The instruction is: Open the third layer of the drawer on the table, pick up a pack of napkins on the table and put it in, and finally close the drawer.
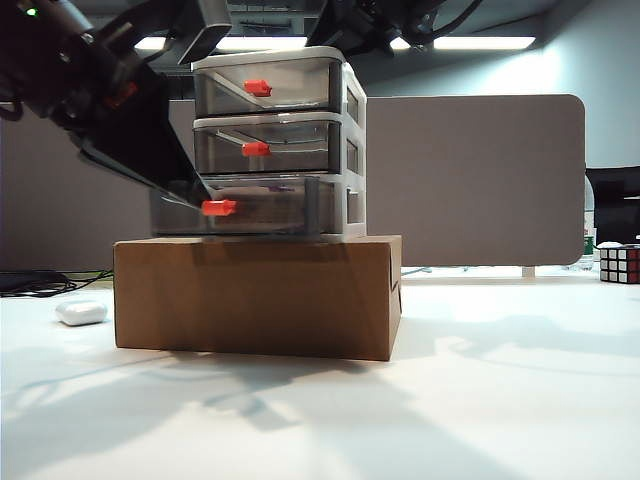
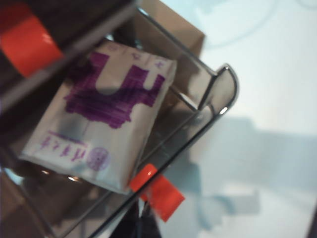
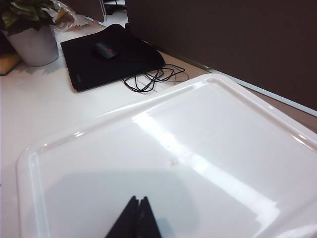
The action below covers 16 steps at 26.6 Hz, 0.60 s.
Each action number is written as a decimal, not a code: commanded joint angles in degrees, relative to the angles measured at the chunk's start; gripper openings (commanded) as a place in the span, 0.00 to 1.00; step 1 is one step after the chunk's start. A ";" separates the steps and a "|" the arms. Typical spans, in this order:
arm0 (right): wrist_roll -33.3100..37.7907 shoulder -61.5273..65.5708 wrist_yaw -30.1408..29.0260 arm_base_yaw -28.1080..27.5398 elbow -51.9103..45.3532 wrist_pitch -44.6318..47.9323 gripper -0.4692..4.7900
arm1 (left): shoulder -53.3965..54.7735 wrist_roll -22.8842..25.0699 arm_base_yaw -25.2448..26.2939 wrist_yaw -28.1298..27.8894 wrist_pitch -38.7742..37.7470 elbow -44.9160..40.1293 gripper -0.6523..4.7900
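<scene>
The drawer (image 1: 285, 135) stands on a cardboard box on the table (image 1: 480, 380). Its third layer (image 1: 250, 210) sticks out past the two upper drawers. Inside lies the pack of napkins (image 2: 104, 114), pale with a purple mark, seen through the smoky wall. My left gripper (image 2: 141, 207) is shut and empty, its tips against the drawer front right beside the red-orange knob (image 2: 159, 192). In the exterior view that gripper (image 1: 198, 198) comes down from the upper left to the knob (image 1: 218, 207). My right gripper (image 3: 138, 200) is shut and empty, hovering over the cabinet's glossy white top (image 3: 208, 148).
The brown cardboard box (image 1: 260, 295) lifts the cabinet off the table. A small white rounded case (image 1: 80, 312) lies left of it and a puzzle cube (image 1: 620, 263) at the far right. A grey partition (image 1: 470, 180) stands behind. Beyond are a black pad with a mouse (image 3: 105, 49), cables (image 3: 153, 77) and a plant pot (image 3: 34, 44).
</scene>
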 commanded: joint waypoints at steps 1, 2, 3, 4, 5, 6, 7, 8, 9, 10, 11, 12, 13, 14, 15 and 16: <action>-1.20 -0.17 0.31 0.07 0.09 -2.14 0.08 | 0.70 -0.02 0.09 -2.82 6.01 0.00 0.11; -1.38 -0.17 0.31 0.07 0.09 -2.47 0.08 | 0.96 0.02 0.09 -3.91 7.43 0.00 0.11; -1.60 -0.17 0.33 0.07 0.09 -2.80 0.08 | 1.11 0.02 0.09 -4.76 8.48 0.00 0.11; -2.08 -0.17 0.31 0.07 0.09 -3.02 0.08 | 1.42 0.02 0.09 -5.51 9.70 0.00 0.11; -2.47 -0.17 0.35 0.07 0.11 -3.28 0.08 | 1.84 -0.02 0.09 -6.19 11.19 0.00 0.11; -2.54 -0.17 0.35 0.02 0.11 -3.34 0.08 | 2.19 -0.11 0.09 -6.47 12.24 0.00 0.11; -2.54 -0.20 0.33 -0.13 0.11 -3.61 0.08 | 3.13 -0.35 0.11 -6.49 14.32 0.00 0.11; -2.58 -0.20 0.33 -0.15 0.11 -3.74 0.08 | 3.76 -0.37 0.11 -6.49 15.23 0.00 0.11; -2.73 -0.20 0.33 -0.17 0.11 -3.93 0.08 | 4.13 -0.37 0.11 -6.51 15.69 0.00 0.11; -2.75 -0.20 0.33 -0.20 0.11 -4.07 0.08 | 4.66 -0.42 0.11 -6.51 16.28 0.00 0.11; -2.86 -0.24 0.31 -0.31 0.11 -4.13 0.08 | 5.11 -0.42 0.11 -6.58 16.72 0.00 0.11; -2.89 -0.24 0.26 -0.68 0.09 -4.22 0.08 | 5.60 -0.46 0.11 -6.95 17.31 0.00 0.11; -2.93 -0.24 0.31 -0.83 0.09 -4.31 0.08 | 6.01 -0.68 0.11 -7.41 17.79 0.00 0.11; -2.93 -0.24 0.28 -0.87 0.09 -4.42 0.08 | 6.40 -0.63 0.11 -8.26 18.40 0.00 0.11; -2.93 -0.24 0.31 -0.90 0.09 -4.52 0.08 | 6.69 -0.66 0.11 -8.96 18.86 0.00 0.11; -2.93 -0.24 0.28 -1.05 0.09 -4.59 0.08 | 6.75 -0.63 0.11 -9.55 19.21 -0.02 0.11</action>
